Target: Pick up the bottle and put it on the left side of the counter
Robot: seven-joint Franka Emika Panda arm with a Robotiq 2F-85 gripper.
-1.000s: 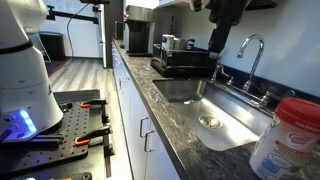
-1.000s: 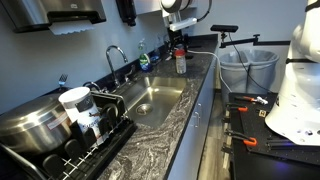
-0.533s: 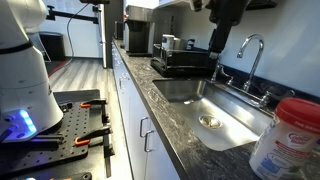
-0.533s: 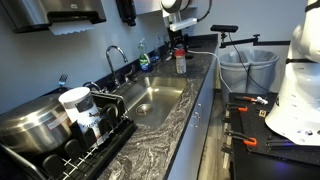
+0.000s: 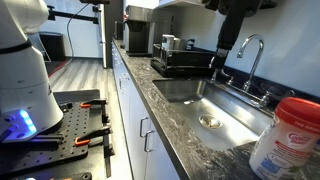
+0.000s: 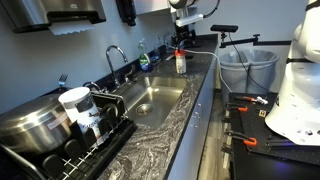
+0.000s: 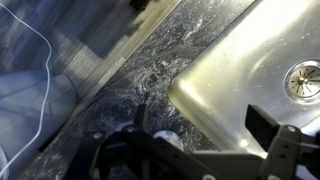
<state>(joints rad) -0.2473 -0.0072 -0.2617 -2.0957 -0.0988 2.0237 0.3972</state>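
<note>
Bottle (image 6: 180, 62) upright on surface (image 6: 150, 142) beyond sink (image 6: 150, 100), not yet gripped; hand (image 6: 182, 38) hangs high near it, fingers spread wide, probably so they clear the cap on the way down.

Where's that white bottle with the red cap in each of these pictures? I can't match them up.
In an exterior view: bottle large at lower right edge, on the counter.
In an exterior view: bottle small, upper centre, at the counter's far end.
Wrist view: part of it at bottom centre, between the open fingers.
Shared landmark: the steel sink, in all three.
</note>
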